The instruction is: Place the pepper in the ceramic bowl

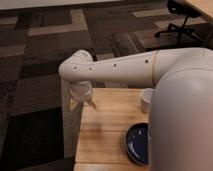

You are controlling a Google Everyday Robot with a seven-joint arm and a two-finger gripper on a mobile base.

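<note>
My gripper (83, 104) hangs from the white arm (120, 70) over the far left corner of the wooden table (107, 125). Its two yellowish fingertips (74, 105) point down and stand apart, with nothing visible between them. The dark navy ceramic bowl (138, 144) sits near the front right of the table, partly hidden behind my white body, well to the right of and nearer than the gripper. The pepper is not in view; it may be hidden by the arm or gripper.
A small white cup (146, 99) stands on the table behind the bowl. My white body (182, 120) covers the right side of the table. Patterned dark carpet (35, 75) surrounds the table. An office chair base (182, 27) is at the far right.
</note>
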